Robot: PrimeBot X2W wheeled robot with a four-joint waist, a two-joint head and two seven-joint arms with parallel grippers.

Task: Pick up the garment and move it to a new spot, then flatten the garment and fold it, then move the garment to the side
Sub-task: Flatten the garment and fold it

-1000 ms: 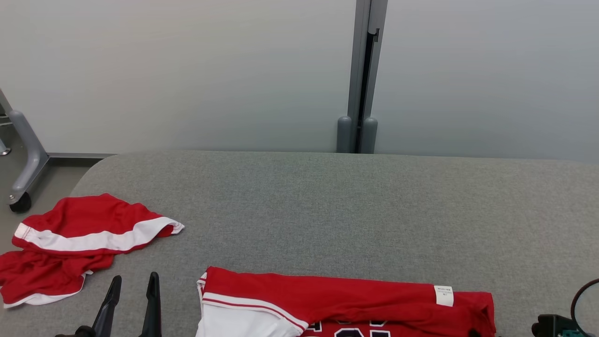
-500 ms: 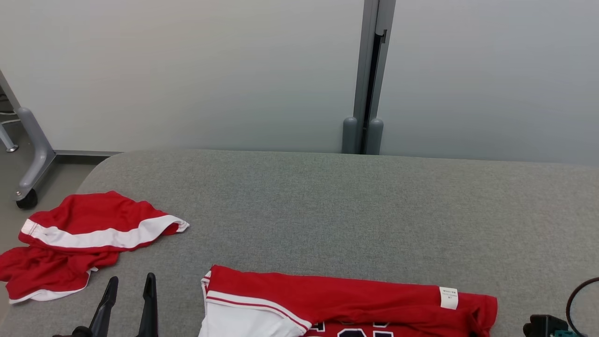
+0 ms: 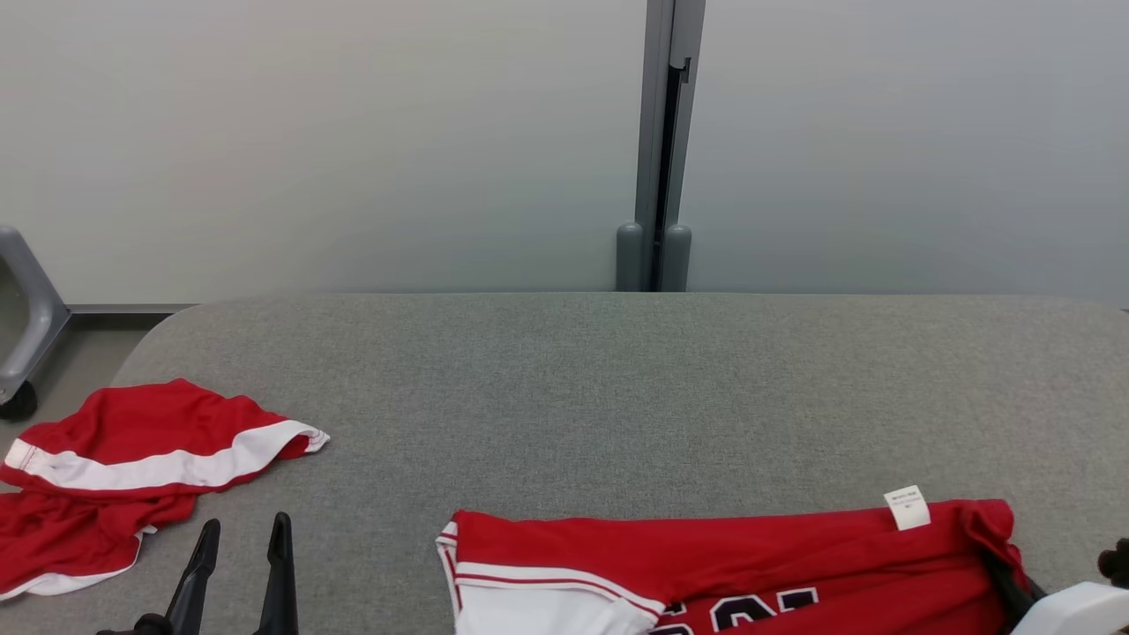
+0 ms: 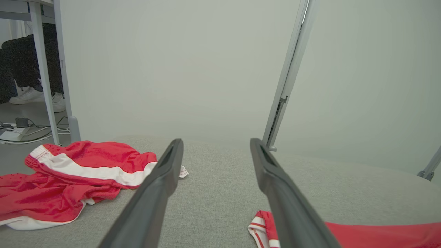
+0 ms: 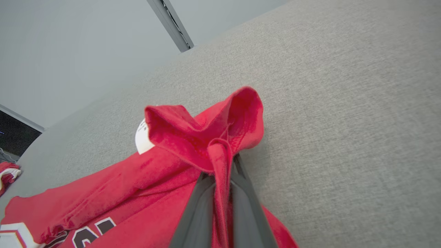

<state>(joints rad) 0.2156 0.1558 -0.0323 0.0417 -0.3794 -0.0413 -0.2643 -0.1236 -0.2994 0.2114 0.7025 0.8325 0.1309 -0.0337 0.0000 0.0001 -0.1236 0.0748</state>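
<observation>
The garment [image 3: 706, 556], a red jersey with white trim and dark lettering, lies along the near edge of the grey padded table [image 3: 617, 397]. A white label [image 3: 907, 507] sits near its right end. My right gripper [image 3: 1010, 578] is shut on that right corner. In the right wrist view the red cloth [image 5: 206, 137] bunches up above the pinching fingertips of the right gripper [image 5: 220, 165]. My left gripper [image 3: 242, 529] stands open to the left of the jersey with nothing in it. In the left wrist view the left gripper [image 4: 215, 144] shows a wide gap, with the jersey's sleeve [image 4: 265, 227] low on the right.
Crumpled red shorts with a white band [image 3: 132, 450] lie at the table's left edge, also the shorts [image 4: 75, 172]. A grey wall with a vertical post [image 3: 657, 176] backs the table. A wheeled frame leg [image 3: 22, 353] stands left; a person's shoes [image 4: 34, 98] and cables lie beyond.
My right gripper has shut on the jersey's right corner, and the jersey has shifted to the right. The head camera has also turned a little. My left gripper stays open.
</observation>
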